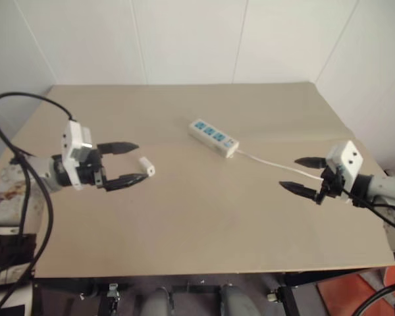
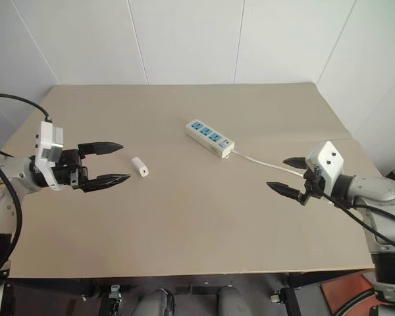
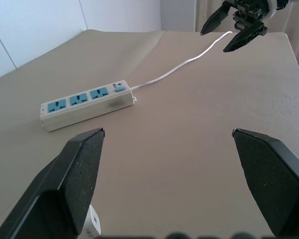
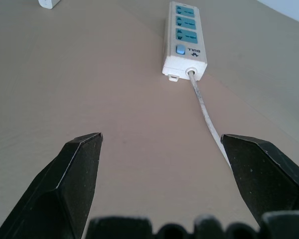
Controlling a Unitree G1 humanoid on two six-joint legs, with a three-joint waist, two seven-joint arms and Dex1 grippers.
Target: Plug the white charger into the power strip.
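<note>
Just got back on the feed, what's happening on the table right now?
Nothing is held yet. Both claws hang open over the table: the left claw close beside the charger, the right claw over the cord. The charger lies loose, apart from the strip, whose sockets are all empty.

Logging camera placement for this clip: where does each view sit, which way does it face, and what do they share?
Left and right eye views: on the head, looking forward and down at the table; left gripper and right gripper both open, the white charger near the left one.
Left wrist view: along its own fingers, toward the power strip and the right gripper.
Right wrist view: along its own fingers, toward the strip's cord.
Shared: the power strip appears in all.
</note>
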